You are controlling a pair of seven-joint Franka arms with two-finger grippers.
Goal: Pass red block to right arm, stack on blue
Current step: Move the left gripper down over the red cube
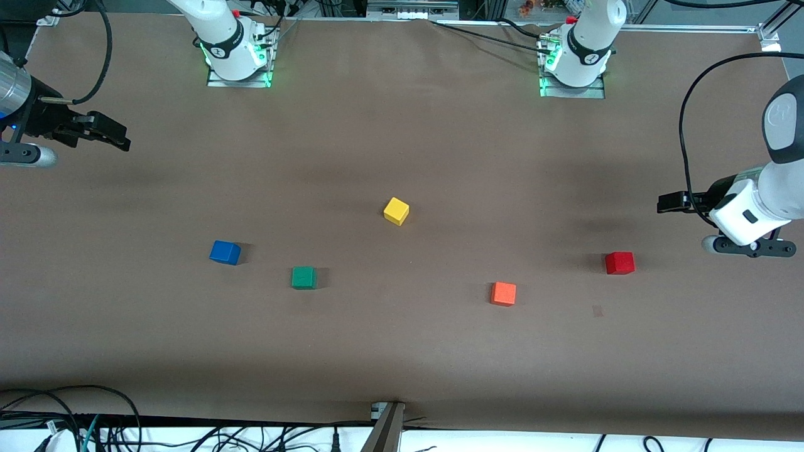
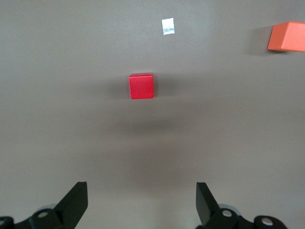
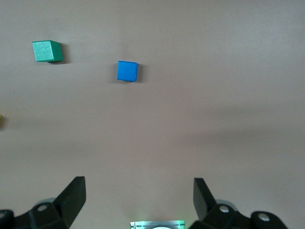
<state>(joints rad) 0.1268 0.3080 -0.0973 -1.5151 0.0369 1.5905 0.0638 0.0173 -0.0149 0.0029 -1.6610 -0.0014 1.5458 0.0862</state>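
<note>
The red block (image 1: 620, 262) sits on the table toward the left arm's end. It also shows in the left wrist view (image 2: 141, 86), ahead of the fingers and apart from them. My left gripper (image 1: 664, 203) (image 2: 141, 200) is open and empty, up in the air over bare table close to the red block. The blue block (image 1: 225, 252) (image 3: 127, 71) sits toward the right arm's end. My right gripper (image 1: 118, 137) (image 3: 139, 195) is open and empty, held high over the table's right-arm end, well away from the blue block.
A green block (image 1: 304, 277) (image 3: 47, 51) lies beside the blue one. An orange block (image 1: 503, 293) (image 2: 287, 36) lies between green and red. A yellow block (image 1: 396, 211) sits mid-table. A small tape mark (image 2: 167, 26) lies near the red block. Cables run along the table's near edge.
</note>
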